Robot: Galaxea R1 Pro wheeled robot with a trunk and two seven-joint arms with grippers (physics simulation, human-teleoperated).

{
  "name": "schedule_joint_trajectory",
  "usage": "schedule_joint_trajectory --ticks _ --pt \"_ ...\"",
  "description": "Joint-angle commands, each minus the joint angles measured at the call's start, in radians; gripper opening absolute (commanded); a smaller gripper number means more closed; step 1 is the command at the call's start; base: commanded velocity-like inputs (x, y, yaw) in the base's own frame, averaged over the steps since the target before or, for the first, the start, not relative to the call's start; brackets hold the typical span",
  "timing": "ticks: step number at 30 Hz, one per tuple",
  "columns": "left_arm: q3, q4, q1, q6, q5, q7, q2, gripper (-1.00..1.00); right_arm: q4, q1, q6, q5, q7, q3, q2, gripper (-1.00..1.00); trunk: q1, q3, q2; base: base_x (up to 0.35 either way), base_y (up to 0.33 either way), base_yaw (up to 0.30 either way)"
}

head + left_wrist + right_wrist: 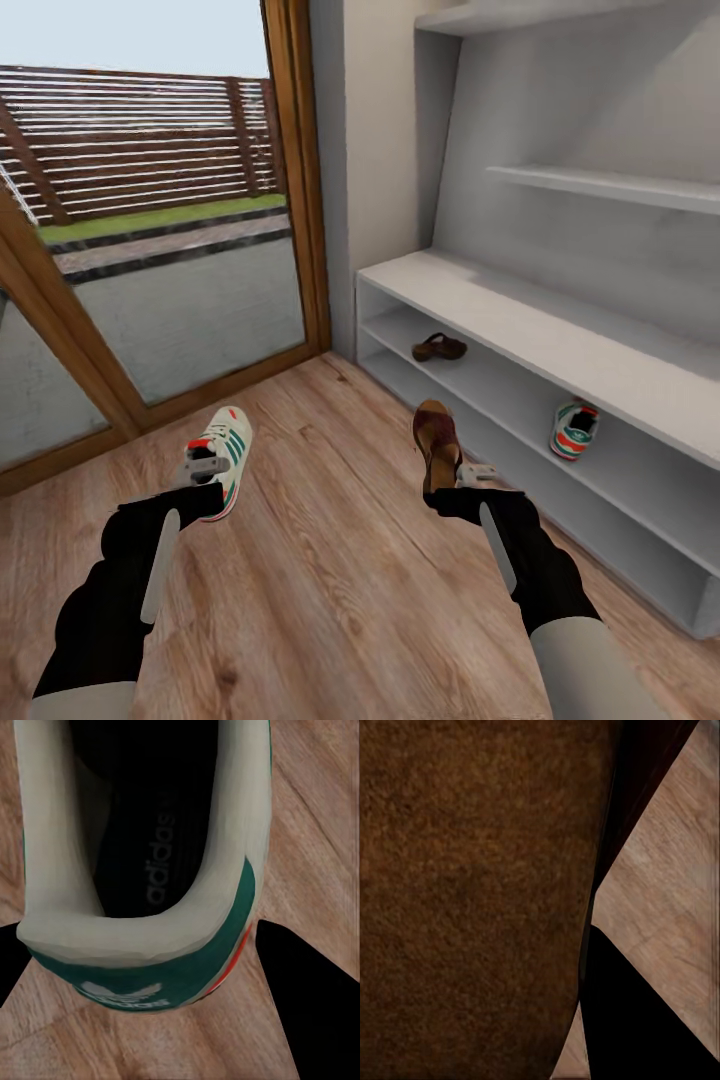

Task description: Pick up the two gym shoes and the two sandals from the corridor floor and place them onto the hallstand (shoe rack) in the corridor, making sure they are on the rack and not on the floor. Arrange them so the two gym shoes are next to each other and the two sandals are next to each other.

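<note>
Both black-sleeved arms reach up from the bottom of the head view. At lower left, the left gripper (208,468) holds a gym shoe (224,450) by the heel above the corridor floor (330,570), toe pointing toward the glass door (190,290). From the left wrist camera, the shoe's heel collar (142,937) with its green tab lies between two dark fingers (307,997), one on each side of the heel; the fingers hold the shoe.

Just right of centre in the head view, the right gripper (462,482) meets the heel end of a sandal (437,440), which points away from the robot just short of the hallstand (520,330). Through the right wrist camera, the sandal's brown surface (472,892) lies right up against the lens beside one dark finger (637,1012); whether the jaws are closed on it cannot be made out.

On the hallstand's upper open shelf, toward the frame's centre, lies the second sandal (439,347). Farther right, on the same shelf, the second gym shoe (573,428) rests with its heel facing out. The two are well apart.
</note>
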Motion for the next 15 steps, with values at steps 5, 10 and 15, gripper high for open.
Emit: schedule_joint_trajectory --ticks 5,10,15 --pt "-0.001 0.0 0.0 0.0 0.0 0.0 0.0 -1.0 0.0 0.0 0.0 -0.003 -0.003 0.0 0.0 -1.0 0.0 0.0 0.0 -0.009 0.015 -0.285" --pt "-0.001 0.0 0.0 -0.001 0.0 0.0 0.0 -1.0 0.0 0.0 0.0 -0.003 -0.003 0.001 0.0 -1.0 0.0 0.0 0.0 -0.102 0.192 -0.285" --pt "-0.001 0.0 0.0 0.0 0.0 0.0 0.0 -1.0 0.0 0.0 0.0 -0.003 -0.003 0.001 0.0 -1.0 0.0 0.0 0.0 -0.057 0.101 -0.285"
